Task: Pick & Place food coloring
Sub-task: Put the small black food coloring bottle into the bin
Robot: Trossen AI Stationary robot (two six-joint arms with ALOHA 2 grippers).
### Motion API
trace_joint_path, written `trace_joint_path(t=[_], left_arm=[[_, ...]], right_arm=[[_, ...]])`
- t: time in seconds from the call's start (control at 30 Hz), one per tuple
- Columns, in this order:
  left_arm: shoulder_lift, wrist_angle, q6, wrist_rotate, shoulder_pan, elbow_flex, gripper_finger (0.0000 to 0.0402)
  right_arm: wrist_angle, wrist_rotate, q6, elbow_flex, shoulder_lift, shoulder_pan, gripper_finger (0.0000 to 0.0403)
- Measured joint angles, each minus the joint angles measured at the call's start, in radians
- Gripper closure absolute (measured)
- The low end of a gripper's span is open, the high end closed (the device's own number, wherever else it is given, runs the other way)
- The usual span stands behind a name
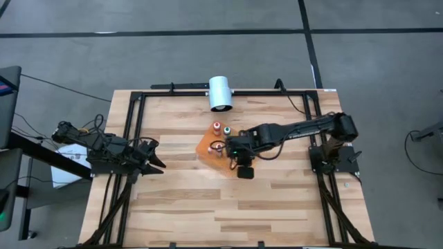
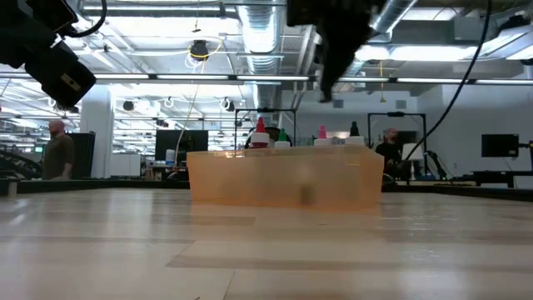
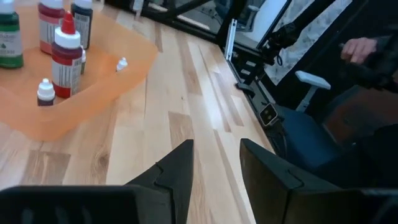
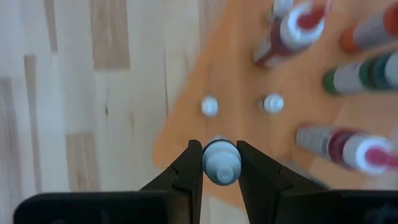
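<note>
Between the right gripper's (image 4: 221, 163) fingers sits a small food coloring bottle (image 4: 221, 165), clenched above the orange tray (image 4: 236, 74). Keeping the bottle upright while travelling seems wise.

We see a pale striped wooden table (image 1: 208, 207) framed in black. At its centre lies a translucent orange tray (image 1: 208, 149). At the tray's twelve o'clock stand bottles with a red top (image 1: 217, 126) and a green top (image 1: 226, 129). In the low view a pink top (image 2: 322, 132) and a dark top (image 2: 354, 128) also show. At twelve o'clock of the table rests a white cylinder (image 1: 220, 93). The black right gripper (image 4: 221, 163) holds a pale bluish-white cap (image 4: 221, 163). The left gripper (image 1: 154, 160) is black too.
</note>
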Motion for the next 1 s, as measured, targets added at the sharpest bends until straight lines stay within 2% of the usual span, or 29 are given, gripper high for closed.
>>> trace_joint_path(t=[0.17,0.3,0.67,1.0], left_arm=[[-0.005,0.007,-0.006,-0.040,0.000,-0.001,0.0280],[-0.005,0.018,-0.009,-0.086,0.000,-0.001,0.0280],[-0.003,0.027,-0.005,-0.119,0.000,-0.001,0.0280],[-0.003,0.027,-0.006,-0.116,0.000,-0.001,0.0280]], right_arm=[[0.127,0.002,0.023,-0.188,-0.086,-0.002,0.0326],[0.195,0.002,0.040,-0.270,-0.094,-0.006,0.0326],[0.244,0.018,-0.045,-0.283,0.048,-0.022,0.0326],[0.290,-0.003,-0.055,-0.284,0.074,-0.063,0.0326]])
